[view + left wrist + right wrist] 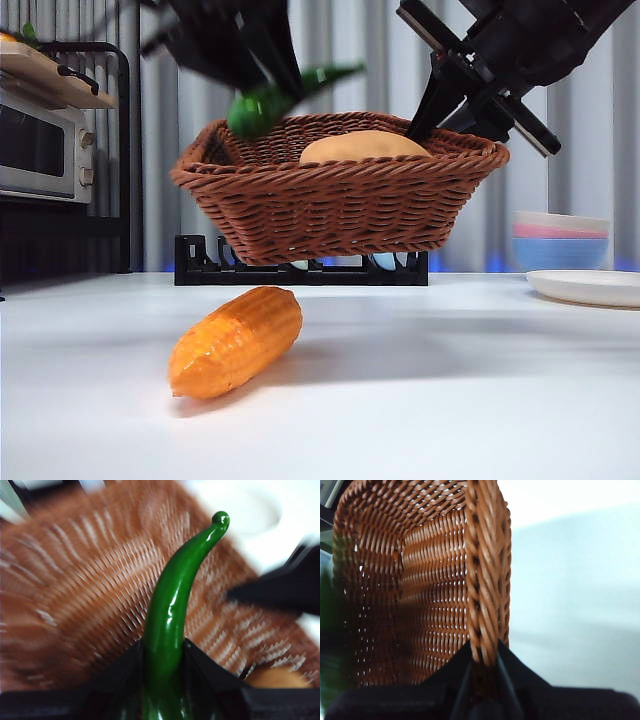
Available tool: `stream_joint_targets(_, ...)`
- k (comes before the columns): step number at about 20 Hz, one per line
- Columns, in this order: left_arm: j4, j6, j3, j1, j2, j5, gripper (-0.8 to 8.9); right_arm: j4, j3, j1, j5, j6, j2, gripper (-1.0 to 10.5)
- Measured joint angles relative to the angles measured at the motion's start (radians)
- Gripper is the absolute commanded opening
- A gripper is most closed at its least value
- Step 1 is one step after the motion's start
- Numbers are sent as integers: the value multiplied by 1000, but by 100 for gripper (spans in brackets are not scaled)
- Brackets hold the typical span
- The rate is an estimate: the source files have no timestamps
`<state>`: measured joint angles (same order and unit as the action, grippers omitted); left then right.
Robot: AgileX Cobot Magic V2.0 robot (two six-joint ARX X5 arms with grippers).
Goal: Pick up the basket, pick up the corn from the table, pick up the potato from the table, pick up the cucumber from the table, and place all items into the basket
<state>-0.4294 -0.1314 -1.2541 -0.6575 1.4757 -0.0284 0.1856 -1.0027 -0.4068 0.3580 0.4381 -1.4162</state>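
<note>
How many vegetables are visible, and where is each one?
3. The corn lies on the table. The potato sits in the lifted basket. The left gripper holds the cucumber above it. Others may be hidden inside.

Basket [335,205] wall hides most of the potato [362,146]; cucumber [275,100] and its gripper [235,45] are motion-blurred, arm cropped above.
</note>
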Motion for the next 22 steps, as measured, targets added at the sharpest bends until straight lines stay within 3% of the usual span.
stream_joint_targets(1,-10,6,1,-8,21,0,415,1,0,0,1,0,0,-12)
stream_joint_targets(2,-17,9,2,-14,31,0,574,0,0,0,1,0,0,-11)
stream_joint_targets(7,-28,12,-11,-27,20,0,571,0,0,0,1,0,0,-12)
stream_joint_targets(18,-572,16,-103,-61,-323,-79,570,-23,-9,105,5,0,0,-12)
stream_joint_targets(22,-498,-14,32,-142,-319,-34,570,-24,-51,172,54,0,0,-12)
